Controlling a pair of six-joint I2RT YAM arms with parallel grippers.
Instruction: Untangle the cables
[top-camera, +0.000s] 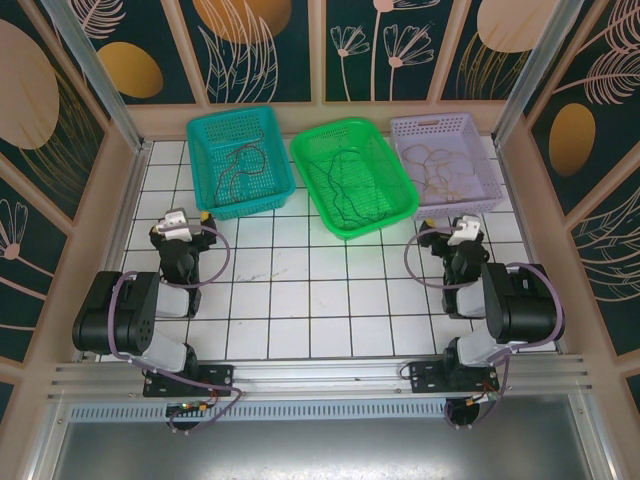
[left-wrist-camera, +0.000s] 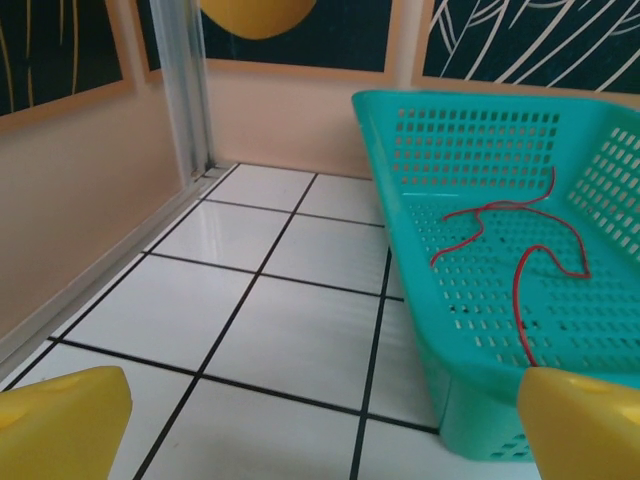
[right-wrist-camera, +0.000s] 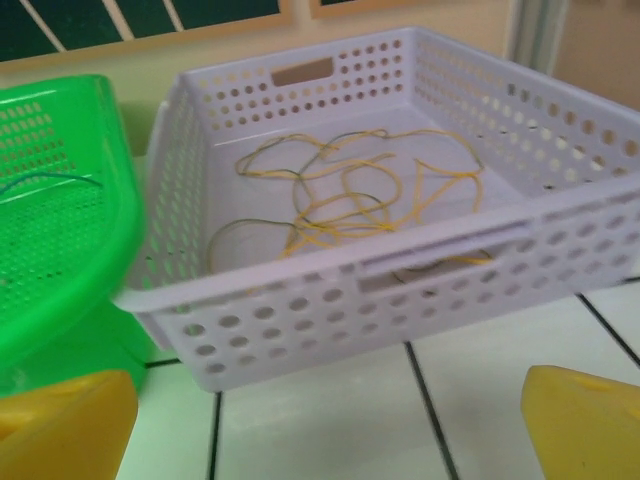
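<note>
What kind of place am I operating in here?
Probably a purpose-built robot test cell, not a real workplace: a white tiled tabletop boxed in by aluminium posts and leaf-print wall panels, with a teal basket, a green basket and a lilac basket holding thin cables at the back.

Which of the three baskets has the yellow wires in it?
The pale purple basket, rightmost from above: yellow wires lie looped on its floor. The teal basket holds red wire, the green basket dark wire.
</note>
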